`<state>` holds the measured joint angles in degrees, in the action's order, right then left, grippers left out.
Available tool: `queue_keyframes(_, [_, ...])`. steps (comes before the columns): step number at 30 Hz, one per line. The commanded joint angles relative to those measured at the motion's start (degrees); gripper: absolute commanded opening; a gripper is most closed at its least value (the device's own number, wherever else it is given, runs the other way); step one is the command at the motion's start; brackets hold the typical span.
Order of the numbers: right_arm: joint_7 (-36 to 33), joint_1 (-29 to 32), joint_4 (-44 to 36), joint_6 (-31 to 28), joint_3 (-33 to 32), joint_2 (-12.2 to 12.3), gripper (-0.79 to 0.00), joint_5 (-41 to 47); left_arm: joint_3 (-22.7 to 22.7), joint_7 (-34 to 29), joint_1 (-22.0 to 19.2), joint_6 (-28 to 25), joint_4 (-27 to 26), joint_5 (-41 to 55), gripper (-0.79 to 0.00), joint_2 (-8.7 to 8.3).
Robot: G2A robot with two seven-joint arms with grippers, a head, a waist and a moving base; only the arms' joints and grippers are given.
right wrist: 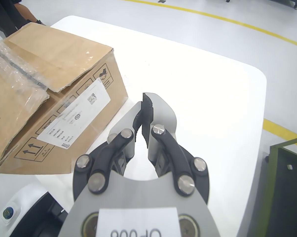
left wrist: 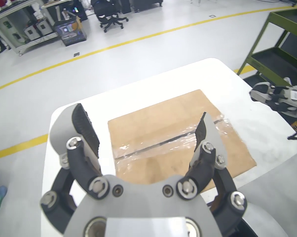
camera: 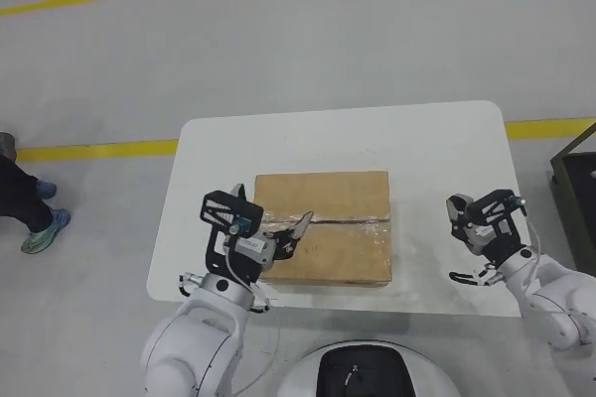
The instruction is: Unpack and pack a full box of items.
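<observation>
Fingers of my left gripper are spread wide, with the box just beneath and ahead of them, flaps down. My right gripper sits pinched closed beside it. I worry a finger could skid on the crinkled tape and shove the box.

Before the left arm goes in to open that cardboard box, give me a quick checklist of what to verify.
1. Left gripper open: ok, fingers spread above the cardboard box.
2. Right gripper clear of the box: ok, shut, over the white table beside it.
3. Box fully on the table: ok.
4. Box top opened: not ok, it is closed.
5. Clear tape along the top seam cut through: cannot tell.
</observation>
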<state>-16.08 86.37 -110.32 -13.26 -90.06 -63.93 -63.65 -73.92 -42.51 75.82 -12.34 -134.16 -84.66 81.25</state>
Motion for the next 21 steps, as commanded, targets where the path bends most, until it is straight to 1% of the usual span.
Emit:
queue_keyframes(1, [0.1,0.6,-0.2,0.0,-0.9,0.0,-0.785,0.3,3.9,-2.2,-2.4,-0.4,1.3,0.5,0.0,0.2])
queue_keyframes(3, [0.2,1.1,-0.5,-0.1,-1.5,0.1,-0.785,0.4,7.2,-3.9,-4.2,0.0,2.6,0.7,0.0,0.47])
queue_keyframes(4, [0.3,1.4,-0.5,-0.1,-1.8,0.1,-0.785,0.3,7.8,-4.1,-4.4,0.1,2.8,1.0,0.0,0.52])
queue_keyframes(18, [1.6,3.7,-0.8,1.2,-2.6,0.0,-0.785,-0.5,7.8,-4.1,-4.4,0.1,2.8,1.0,0.0,0.52])
queue_keyframes(19, [1.5,3.7,-0.9,1.1,-2.6,0.0,-0.785,-0.7,7.6,-3.2,-3.9,0.8,3.1,1.6,0.0,0.53])
queue_keyframes(21, [1.4,3.6,-0.8,0.8,-2.6,0.0,-0.785,-1.1,8.0,-2.4,-3.8,-0.3,3.9,1.3,0.0,0.42])
